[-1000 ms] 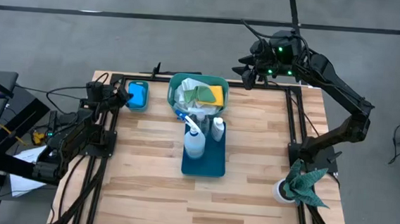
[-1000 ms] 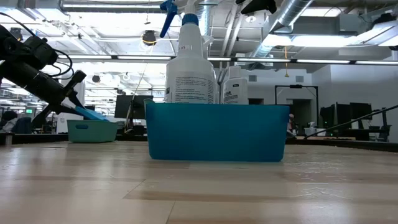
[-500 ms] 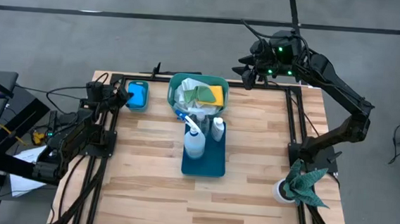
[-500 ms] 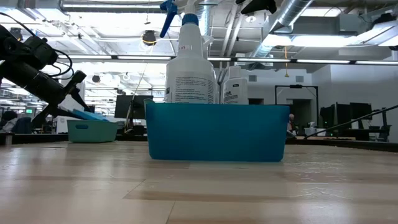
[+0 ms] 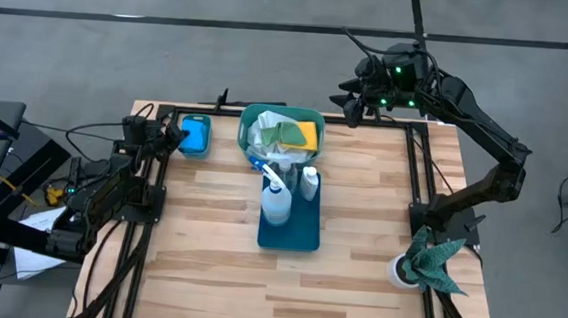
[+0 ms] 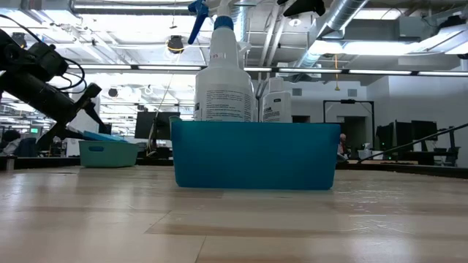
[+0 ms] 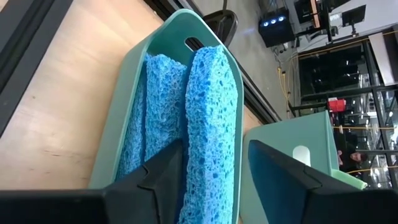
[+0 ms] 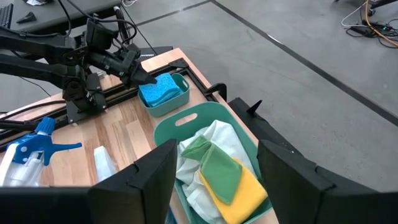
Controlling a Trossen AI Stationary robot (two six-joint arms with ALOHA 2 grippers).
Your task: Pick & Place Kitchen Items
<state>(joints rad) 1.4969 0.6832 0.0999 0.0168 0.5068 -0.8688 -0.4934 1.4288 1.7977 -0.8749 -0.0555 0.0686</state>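
Observation:
Two blue sponges stand on edge in a small teal bin at the table's far left. My left gripper is open at the bin's near end, its fingers on either side of one sponge. I cannot tell whether a finger touches it. My right gripper hangs open, high over the table's far right corner, with nothing between its fingers. A teal basket at the far middle holds white, green and yellow cloths. A spray bottle and a small bottle stand in a blue tray.
A green plant sits in a white pot at the table's right edge, near the right arm's base. Black frame rails run along the table's left and right sides. Bare wood lies left, right and in front of the blue tray.
My left gripper has opened and let go of the blue sponge it held. The sponge's raised end has sunk, and it now lies lower in the small teal bin. The gripper itself has stayed in place.

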